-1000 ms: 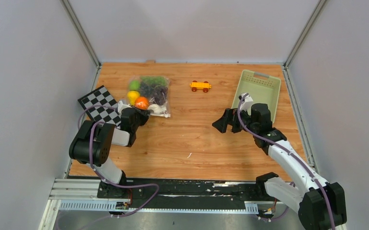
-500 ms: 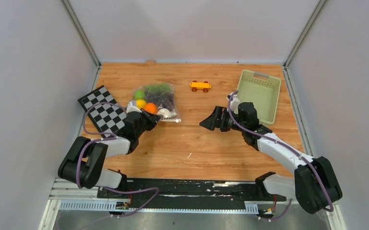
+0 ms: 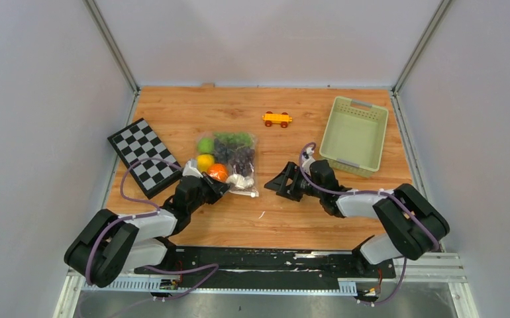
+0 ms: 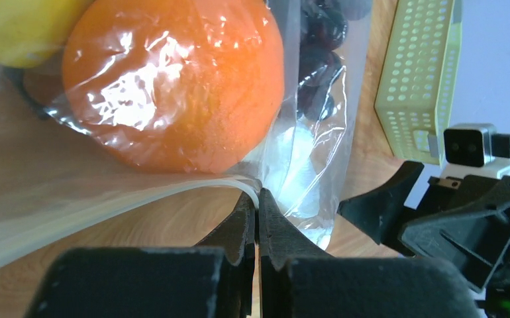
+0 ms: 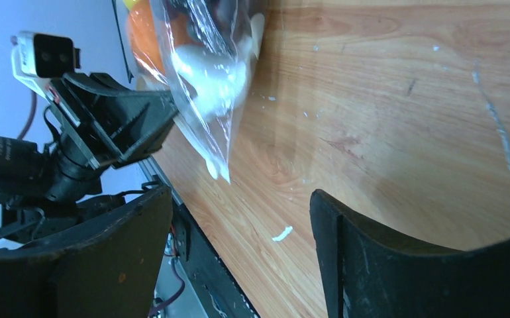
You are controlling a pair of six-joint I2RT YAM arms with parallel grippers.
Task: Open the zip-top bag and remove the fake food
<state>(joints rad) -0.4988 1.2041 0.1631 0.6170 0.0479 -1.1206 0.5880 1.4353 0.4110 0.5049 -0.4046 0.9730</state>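
The clear zip-top bag lies on the wooden table. It holds an orange ball, a yellow lemon, a green piece, dark grapes and a white mushroom. My left gripper is shut on the bag's white zip strip at its near edge, just below the orange ball. My right gripper is open and empty, low over the table, to the right of the bag's near corner.
A checkerboard lies left of the bag. An orange-yellow toy car sits at the back middle. A pale green basket stands at the right, also in the left wrist view. Grey walls enclose the table.
My left gripper has dragged the bag toward the near side and to the right. My right gripper has moved left and down toward the bag, staying open.
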